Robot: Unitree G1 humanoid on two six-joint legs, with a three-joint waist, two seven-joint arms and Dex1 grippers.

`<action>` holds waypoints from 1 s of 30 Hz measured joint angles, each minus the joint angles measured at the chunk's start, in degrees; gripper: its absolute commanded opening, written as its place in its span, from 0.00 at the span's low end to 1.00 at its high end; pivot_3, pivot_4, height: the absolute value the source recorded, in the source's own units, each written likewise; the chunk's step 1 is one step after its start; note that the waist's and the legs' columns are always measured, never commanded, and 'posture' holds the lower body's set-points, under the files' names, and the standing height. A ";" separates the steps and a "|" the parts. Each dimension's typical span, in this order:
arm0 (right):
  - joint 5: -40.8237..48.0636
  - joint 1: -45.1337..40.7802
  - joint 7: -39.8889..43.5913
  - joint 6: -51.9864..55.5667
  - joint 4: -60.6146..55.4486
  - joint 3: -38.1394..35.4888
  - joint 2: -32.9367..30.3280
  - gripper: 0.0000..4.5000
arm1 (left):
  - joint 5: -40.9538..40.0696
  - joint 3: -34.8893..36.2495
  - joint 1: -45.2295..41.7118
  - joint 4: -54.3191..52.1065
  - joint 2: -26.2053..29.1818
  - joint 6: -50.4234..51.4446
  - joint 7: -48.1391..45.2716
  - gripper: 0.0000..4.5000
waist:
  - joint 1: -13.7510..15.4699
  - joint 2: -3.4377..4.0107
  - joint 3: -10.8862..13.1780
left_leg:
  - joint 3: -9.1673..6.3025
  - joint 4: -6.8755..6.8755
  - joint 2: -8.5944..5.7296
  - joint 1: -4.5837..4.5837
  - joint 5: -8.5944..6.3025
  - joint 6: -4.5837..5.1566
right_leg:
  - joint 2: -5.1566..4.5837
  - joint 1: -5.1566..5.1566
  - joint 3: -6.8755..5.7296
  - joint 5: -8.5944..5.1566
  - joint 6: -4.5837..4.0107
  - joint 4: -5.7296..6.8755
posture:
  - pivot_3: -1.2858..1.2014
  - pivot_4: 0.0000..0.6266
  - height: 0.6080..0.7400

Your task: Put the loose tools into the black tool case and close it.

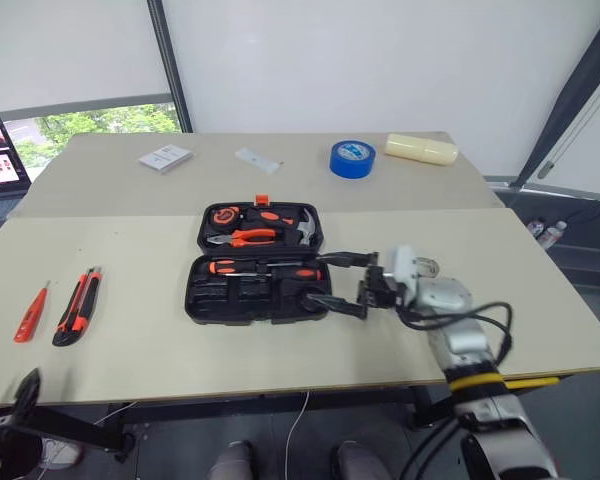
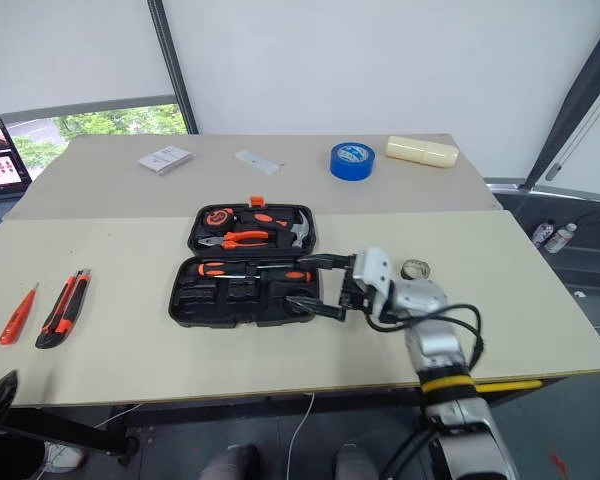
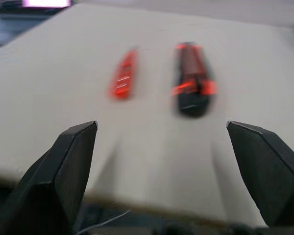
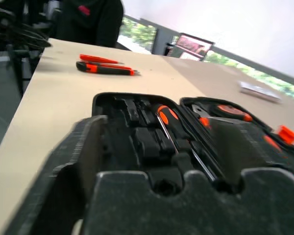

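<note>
Right gripper (image 1: 332, 283) is spread wide, holding nothing, fingers pointing at the right end of the black tool case (image 1: 255, 262), one finger over the near half's right edge. Case lies open and flat on the desk (image 1: 280, 350), hinge running left-right. Near half holds two orange-and-black screwdrivers (image 1: 260, 268) lying lengthwise in their slots, plus dark moulded slots; cannot tell about the tape roll inside. Far half holds pliers (image 1: 242, 237), hammer (image 1: 302, 228) and tape measure (image 1: 222, 214); small orange latch (image 1: 263, 199) sits on the far edge of the case.

Left gripper (image 3: 161, 161) is also spread wide and empty, hovering low near the desk's front edge, well left of the case. Just beyond it lie the utility knife (image 1: 77, 307) and the slim orange tester screwdriver (image 1: 30, 315), side by side, both well left of the case, knife closer to the case.

Behind the case: blue tape roll (image 1: 352, 158), cream-coloured container (image 1: 421, 149), small white box (image 1: 165, 157), and a flat white piece (image 1: 257, 160).
</note>
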 measured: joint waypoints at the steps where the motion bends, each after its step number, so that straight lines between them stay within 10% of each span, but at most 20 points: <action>1: 0.64 1.88 0.14 0.00 -1.68 -0.10 -0.29 0.99 | -0.15 0.68 0.19 0.33 -0.11 0.13 0.50 1.00 | 0.00 -0.06 -0.01 | -0.01 0.00 0.01 0.09 -0.02 -0.03 | 0.00 -0.02 -0.01 -0.01 -0.01 -0.01 | 0.52 0.24 1.00; 7: 6.67 11.22 -5.38 7.21 -14.72 -2.06 -2.64 0.99 | -2.64 2.62 -0.46 1.94 2.03 5.75 3.99 1.00 | 0.43 -0.22 0.00 | 0.01 0.02 -0.03 0.10 -0.05 -0.09 | -0.16 -0.07 -0.03 -0.01 -0.04 -0.01 | 0.52 0.24 1.00; 18: 13.75 -2.68 -11.92 24.70 -26.94 -1.57 -9.86 0.99 | -1.56 -8.97 -26.44 18.50 32.12 31.63 5.64 1.00 | 1.48 -0.53 0.02 | 0.01 -0.18 0.01 0.08 -0.06 -0.12 | -0.19 -0.27 -0.24 0.29 -0.44 -0.16 | 0.52 0.24 1.00; 27: 13.71 -7.22 -9.64 31.79 -25.66 0.27 -14.67 0.99 | 12.12 -26.24 -52.92 47.68 34.79 27.42 2.36 1.00 | 1.66 -0.71 -0.05 | -0.09 -0.33 0.07 -0.05 -0.11 -0.16 | 0.10 -0.19 -0.25 0.00 -0.13 0.24 | 0.52 0.24 1.00; 30: 13.62 -8.15 -8.74 32.13 -24.86 0.43 -15.31 1.00 | 15.40 -29.08 -58.05 52.93 34.99 25.74 -0.28 0.84 | 1.92 -0.69 -0.03 | -0.09 -0.31 0.06 -0.05 -0.12 -0.18 | 0.10 -0.18 -0.24 -0.04 -0.09 0.26 | 0.52 0.24 1.00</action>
